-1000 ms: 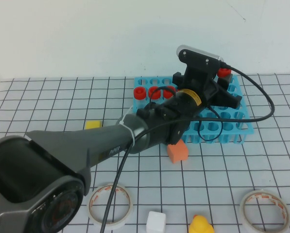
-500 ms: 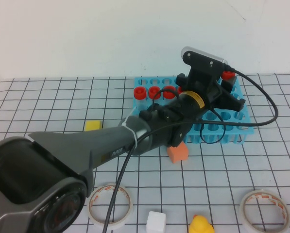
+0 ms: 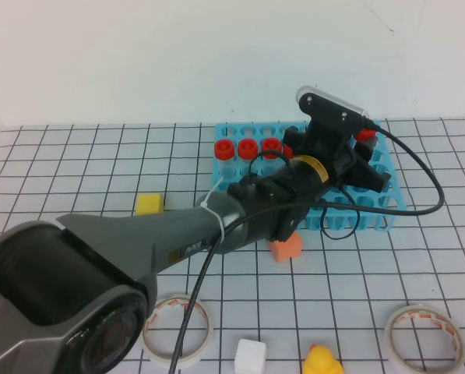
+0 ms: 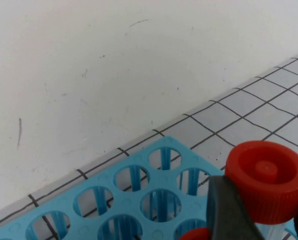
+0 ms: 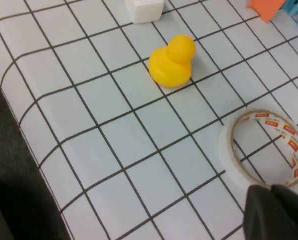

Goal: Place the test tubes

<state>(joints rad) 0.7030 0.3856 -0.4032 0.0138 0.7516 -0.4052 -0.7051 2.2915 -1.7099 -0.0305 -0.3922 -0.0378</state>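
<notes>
A blue test-tube rack (image 3: 376, 204) stands at the back of the gridded table, with a row of red-capped tubes (image 3: 248, 147) upright from its left end toward the right. My left gripper (image 3: 362, 160) hangs over the rack's far right end, shut on a clear test tube with a red cap (image 3: 364, 134). In the left wrist view the red cap (image 4: 266, 179) sits between the dark fingers (image 4: 228, 212) of my left gripper (image 4: 266, 217), above empty rack holes (image 4: 161, 202). My right gripper (image 5: 269, 192) hovers low over the near right of the table, shut and empty.
An orange block (image 3: 286, 246) lies in front of the rack and a yellow block (image 3: 148, 203) to its left. Tape rolls (image 3: 177, 328) (image 3: 424, 336), a white cube (image 3: 250, 358) and a yellow duck (image 3: 323, 362) line the near edge.
My left gripper has carried the held tube a little to the right over the rack's right end. Nothing else has moved.
</notes>
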